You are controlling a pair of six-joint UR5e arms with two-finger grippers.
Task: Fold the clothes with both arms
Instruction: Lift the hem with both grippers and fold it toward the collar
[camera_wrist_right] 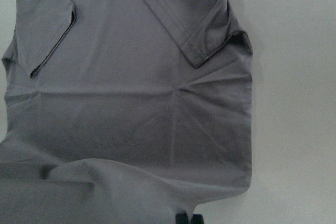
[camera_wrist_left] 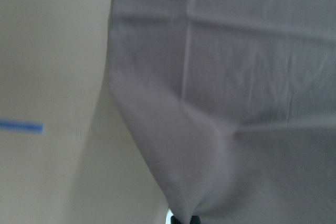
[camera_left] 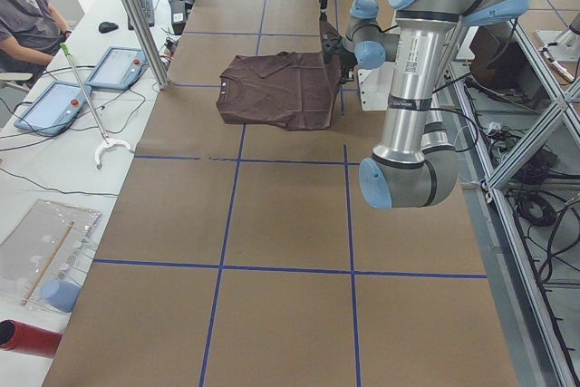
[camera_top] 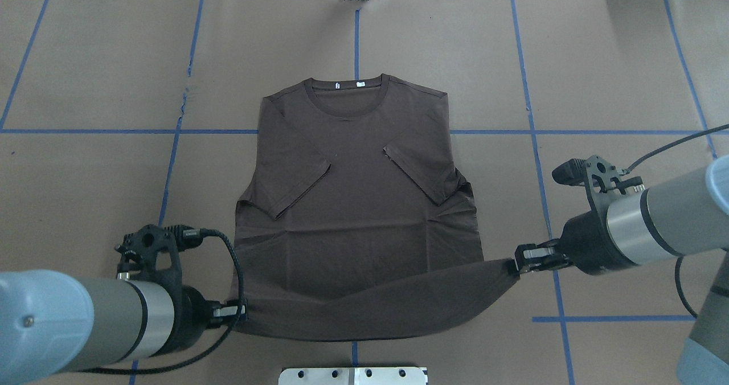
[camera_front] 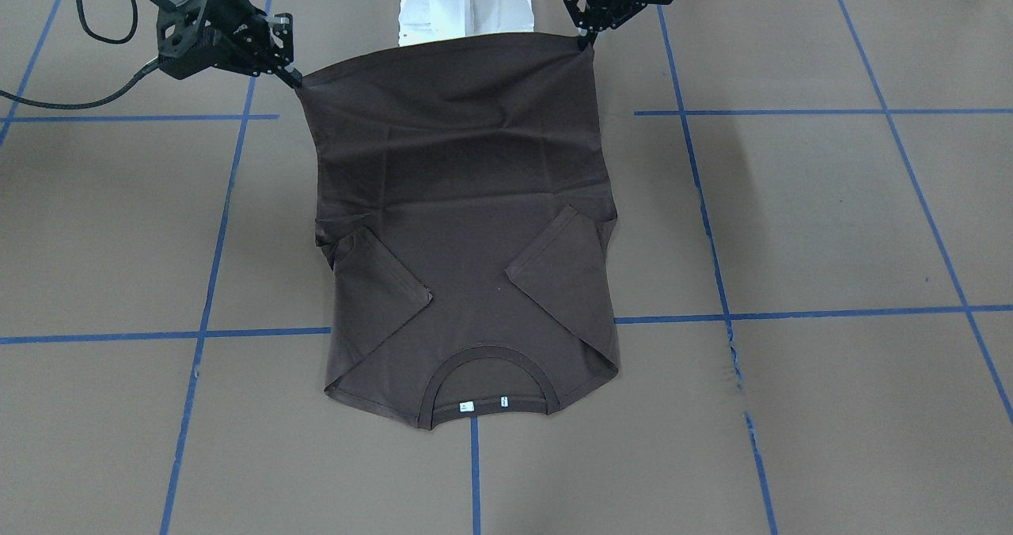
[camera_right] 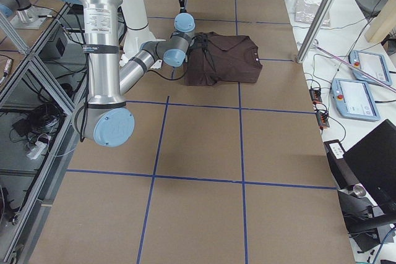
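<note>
Mid-frame in the overhead view, shirt (camera_top: 353, 203) lies on the table (camera_top: 85, 60), left gripper (camera_top: 242, 311) and right gripper (camera_top: 519, 261) each clamped on a lifted hem corner; looks thin, limp, light, so corners grip best.

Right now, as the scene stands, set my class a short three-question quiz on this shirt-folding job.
1. Fill in: the collar of the T-shirt lies at the end ___ from the robot.
2. True or false: both sleeves are folded in over the chest.
3. What does the left gripper, like the right gripper, hold? A. a sleeve B. a hem corner C. the collar

Key: 1 farthest; 2 true; 3 B.
</note>
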